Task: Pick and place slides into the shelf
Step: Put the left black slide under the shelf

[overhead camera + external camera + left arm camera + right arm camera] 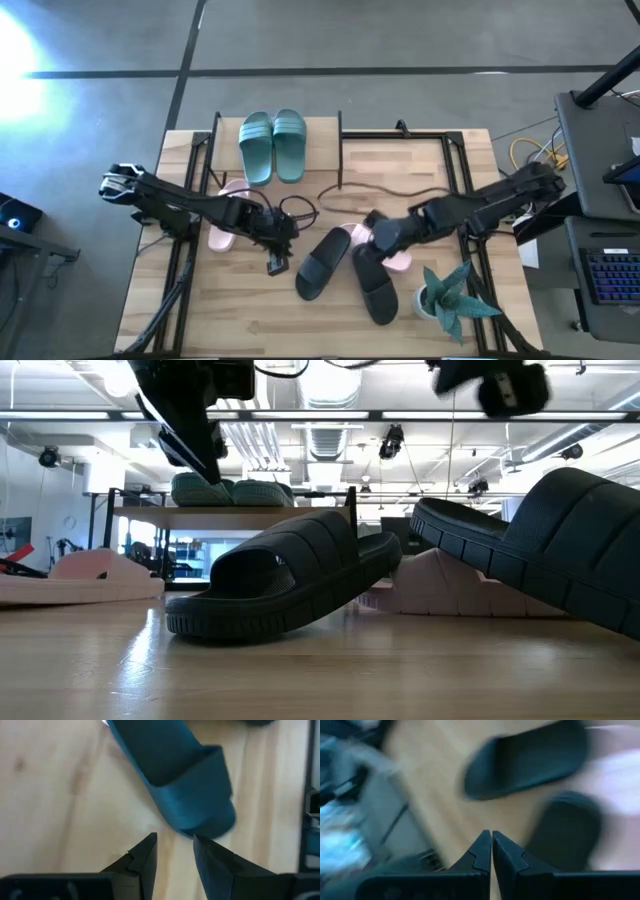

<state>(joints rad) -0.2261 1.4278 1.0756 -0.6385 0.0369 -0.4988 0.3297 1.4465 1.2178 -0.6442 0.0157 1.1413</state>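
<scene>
A green pair of slides lies on the shelf's top board at the far side. Two black slides lie mid-table; in the low view each is tilted, one end raised by the pink slide behind them. Another pink slide lies under my left arm. My left gripper hangs open above the table, just left of the nearer black slide, with nothing between its fingers. My right gripper is shut and empty, above the pink slide and the black ones.
A green spiky potted plant stands at the near right corner. Black rails run along the table's sides, and a dark cable lies across the middle. Bare wood shows along the near left.
</scene>
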